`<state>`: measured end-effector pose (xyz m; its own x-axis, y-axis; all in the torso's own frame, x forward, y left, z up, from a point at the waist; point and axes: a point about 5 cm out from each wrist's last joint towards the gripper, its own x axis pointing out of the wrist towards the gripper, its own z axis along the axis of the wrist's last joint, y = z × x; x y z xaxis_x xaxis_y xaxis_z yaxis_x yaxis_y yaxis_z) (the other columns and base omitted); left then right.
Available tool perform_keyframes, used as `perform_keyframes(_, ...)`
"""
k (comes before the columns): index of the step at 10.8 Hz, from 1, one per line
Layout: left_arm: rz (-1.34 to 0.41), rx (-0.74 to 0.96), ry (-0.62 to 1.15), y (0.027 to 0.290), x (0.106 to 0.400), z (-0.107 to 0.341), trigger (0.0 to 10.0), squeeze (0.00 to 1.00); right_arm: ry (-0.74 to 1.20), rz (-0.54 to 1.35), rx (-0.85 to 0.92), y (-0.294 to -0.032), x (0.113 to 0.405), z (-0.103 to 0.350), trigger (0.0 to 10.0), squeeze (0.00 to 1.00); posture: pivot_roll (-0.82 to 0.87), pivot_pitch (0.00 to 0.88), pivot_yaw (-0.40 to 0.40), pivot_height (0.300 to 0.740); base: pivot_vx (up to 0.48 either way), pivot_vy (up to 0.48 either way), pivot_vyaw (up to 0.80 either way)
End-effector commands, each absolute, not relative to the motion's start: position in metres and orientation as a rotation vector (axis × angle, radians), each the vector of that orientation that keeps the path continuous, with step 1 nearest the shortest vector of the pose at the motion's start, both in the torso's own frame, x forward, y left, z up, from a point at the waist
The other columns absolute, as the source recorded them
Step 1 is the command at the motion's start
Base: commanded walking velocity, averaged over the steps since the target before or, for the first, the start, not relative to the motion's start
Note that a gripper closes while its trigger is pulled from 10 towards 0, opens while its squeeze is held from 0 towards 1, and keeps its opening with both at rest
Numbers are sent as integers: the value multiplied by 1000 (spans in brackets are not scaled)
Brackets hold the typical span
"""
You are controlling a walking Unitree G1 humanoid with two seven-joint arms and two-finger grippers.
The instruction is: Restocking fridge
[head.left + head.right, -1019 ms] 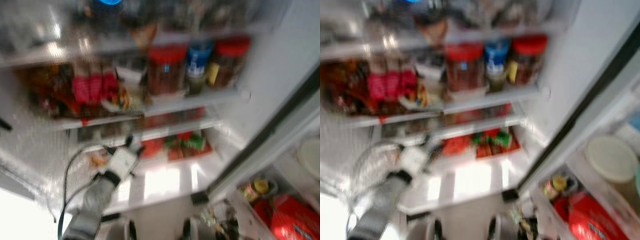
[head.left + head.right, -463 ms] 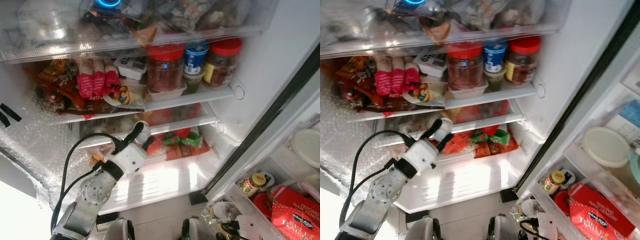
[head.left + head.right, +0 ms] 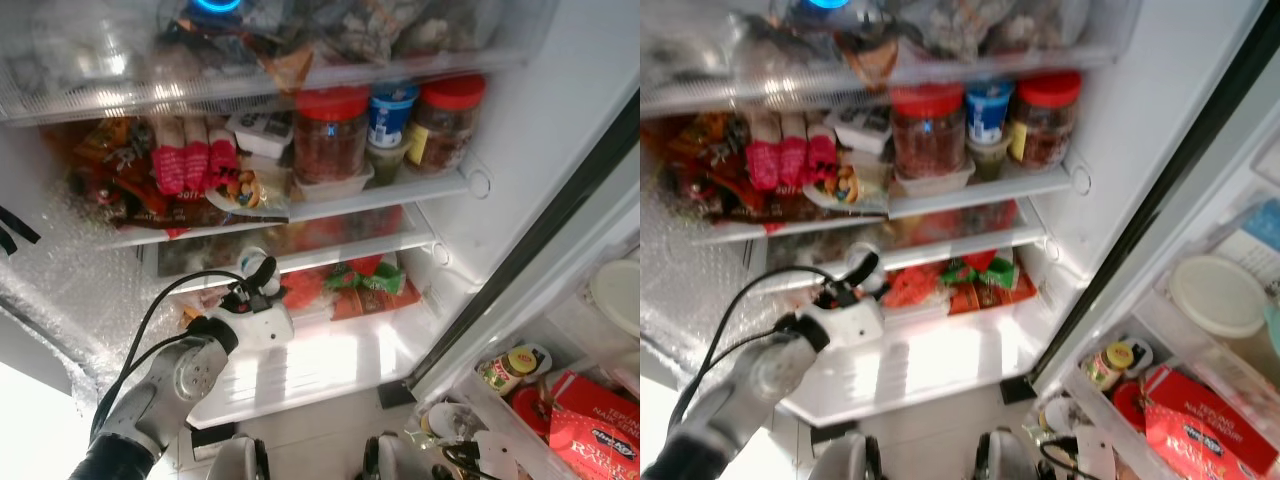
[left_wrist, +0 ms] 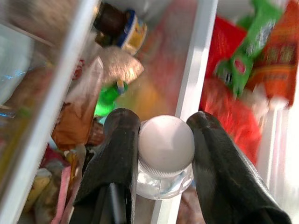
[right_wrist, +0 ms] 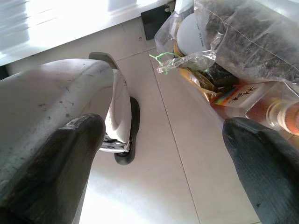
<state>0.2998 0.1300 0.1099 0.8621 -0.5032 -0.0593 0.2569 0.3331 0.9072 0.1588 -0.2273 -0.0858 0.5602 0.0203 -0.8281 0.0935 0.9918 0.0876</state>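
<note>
My left gripper (image 3: 258, 276) reaches into the open fridge at the front of the lower shelf (image 3: 330, 350). It is shut on a small clear bottle (image 4: 166, 154) with a white cap, one black finger (image 4: 119, 154) on each side of the cap. The bottle (image 3: 249, 262) shows as a pale spot at the fingertips, beside red and green packets (image 3: 365, 285). My right gripper (image 5: 163, 158) hangs low over the tiled floor, its fingers wide apart and holding nothing.
The middle shelf (image 3: 440, 188) carries two red-lidded jars (image 3: 330, 135), a blue-lidded tub (image 3: 392, 110) and red packets (image 3: 190, 165). The open door's rack at the right holds a red bag (image 3: 590, 435) and a small yellow-lidded jar (image 3: 512, 365). A clear grocery bag (image 5: 233, 42) lies on the floor.
The picture has gone from blurred to steady. My left gripper with the bottle has shifted a little to the left along the lower shelf, and the elbow has dropped.
</note>
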Motion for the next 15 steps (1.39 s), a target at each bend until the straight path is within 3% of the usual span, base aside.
perform_keyframes(1, -503, 1168, -242, 130, 304, 104, 10000, 0, 998, -45, 144, -225, 152, -89, 10000, 0, 44, 161, -23, 655, 0, 0, 0)
perform_keyframes(5, -416, 1273, -165, 138, 328, 88, 10000, 0, 996, -45, 146, -224, 152, -89, 10000, 0, 41, 165, -19, 655, 0, 0, 0)
perform_keyframes(8, -370, 1347, -27, 147, 344, 75, 10000, 0, 993, -46, 150, -224, 153, -89, 10000, 0, 29, 165, -17, 655, 0, 0, 0)
perform_keyframes(10, -275, 1385, 154, 166, 349, 65, 10000, 0, 993, -46, 150, -223, 153, -89, 10000, 0, 22, 165, -15, 655, 0, 0, 0)
perform_keyframes(11, -246, 1366, 164, 168, 350, 66, 10000, 51, 993, -46, 151, -223, 153, -89, 10000, 0, 25, 166, -15, 655, 0, 0, 0)
perform_keyframes(12, -230, 1357, 132, 165, 354, 70, 10000, 1000, 995, -54, 153, -224, 152, -89, 10000, 0, 31, 166, -14, 655, 0, 0, 0)
perform_keyframes(15, -187, 1277, 112, 166, 359, 78, 10000, 1000, 997, -54, 152, -223, 152, -90, 10000, 0, 29, 157, -11, 655, 0, 0, 0)
